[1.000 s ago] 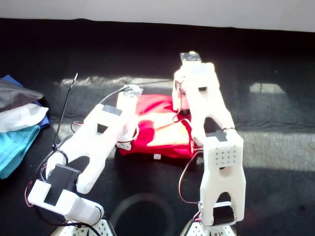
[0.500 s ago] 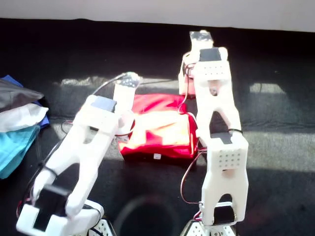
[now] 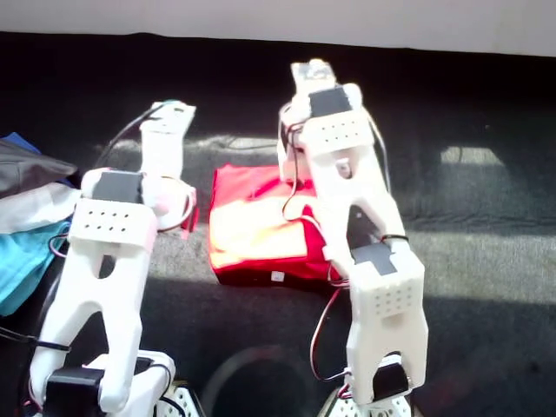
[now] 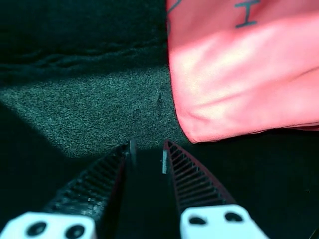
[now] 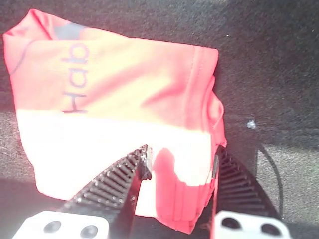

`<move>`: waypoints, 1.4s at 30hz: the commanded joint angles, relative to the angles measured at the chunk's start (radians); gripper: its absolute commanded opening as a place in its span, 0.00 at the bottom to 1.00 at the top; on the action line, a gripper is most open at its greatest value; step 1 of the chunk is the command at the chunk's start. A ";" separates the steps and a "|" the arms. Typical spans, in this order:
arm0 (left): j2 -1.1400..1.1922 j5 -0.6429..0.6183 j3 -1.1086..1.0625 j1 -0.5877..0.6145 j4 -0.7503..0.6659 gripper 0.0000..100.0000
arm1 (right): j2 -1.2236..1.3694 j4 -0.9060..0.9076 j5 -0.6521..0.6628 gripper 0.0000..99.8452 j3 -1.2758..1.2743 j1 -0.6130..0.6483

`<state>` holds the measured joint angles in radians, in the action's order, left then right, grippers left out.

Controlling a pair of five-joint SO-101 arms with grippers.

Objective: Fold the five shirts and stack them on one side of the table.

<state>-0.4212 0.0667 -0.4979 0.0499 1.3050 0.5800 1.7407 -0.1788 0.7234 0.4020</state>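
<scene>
Change over the last second: both arms were leaning in over the red shirt (image 3: 261, 234). The left arm has since swung off toward the pile side. The right arm has shifted to reach over the shirt's far half.

- Left gripper (image 4: 148, 152): jaws nearly closed, a narrow gap, holding nothing. It is over bare desk (image 3: 486, 243), just beside the shirt's edge (image 4: 239, 74).
- Right gripper (image 5: 180, 167): jaws wide, poised above the shirt (image 5: 114, 99), cloth visible between them, no grip evident.
- Red shirt: a compact folded rectangle at mid-desk, uncovered, in much the same spot as before.
- Pile of shirts (image 3: 30, 217): at the desk's left edge, well apart from the red one.

Judgement: the folding of this shirt looks finished. What remains is carrying it over to the pile.
</scene>
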 commanded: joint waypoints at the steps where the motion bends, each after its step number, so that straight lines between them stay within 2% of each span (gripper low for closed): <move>1: -0.033 0.011 0.031 0.071 0.008 0.10 | -0.021 -0.016 -0.044 0.24 -0.025 0.039; 5: -0.033 0.046 0.012 0.104 0.006 0.10 | 0.044 -0.015 -0.094 0.31 -0.036 0.047; 15: -0.033 0.074 -0.053 0.117 -0.020 0.10 | 0.202 -0.015 -0.104 0.31 -0.044 0.015; 19: -0.035 0.075 -0.051 0.145 -0.021 0.10 | 0.315 -0.018 -0.146 0.31 -0.033 -0.035; 24: -0.035 0.075 -0.053 0.159 -0.021 0.10 | 0.366 -0.051 -0.138 0.31 -0.031 -0.077; 26: -0.035 0.075 -0.053 0.159 -0.021 0.10 | 0.366 -0.048 -0.107 0.30 -0.031 -0.074; 27: -0.035 0.075 -0.053 0.159 -0.021 0.10 | 0.364 -0.045 -0.097 0.26 -0.031 -0.070; 30: -0.035 0.075 -0.051 0.159 -0.021 0.10 | 0.366 -0.045 -0.068 0.01 -0.033 -0.068; 32: -0.035 0.075 -0.050 0.159 -0.021 0.10 | 0.367 -0.044 -0.060 0.03 -0.038 -0.070; 33: -0.035 0.075 -0.050 0.160 -0.021 0.10 | 0.367 -0.042 -0.057 0.01 -0.036 -0.076; 37: -0.035 0.075 -0.051 0.163 -0.021 0.10 | 0.360 -0.047 0.038 0.01 0.007 -0.159; 42: -0.035 0.075 -0.053 0.163 -0.021 0.10 | 0.360 -0.042 0.304 0.01 0.157 -0.354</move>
<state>-0.4212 0.1358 -0.5547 0.2033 1.2958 0.9421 1.7100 -0.0192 0.7925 0.2133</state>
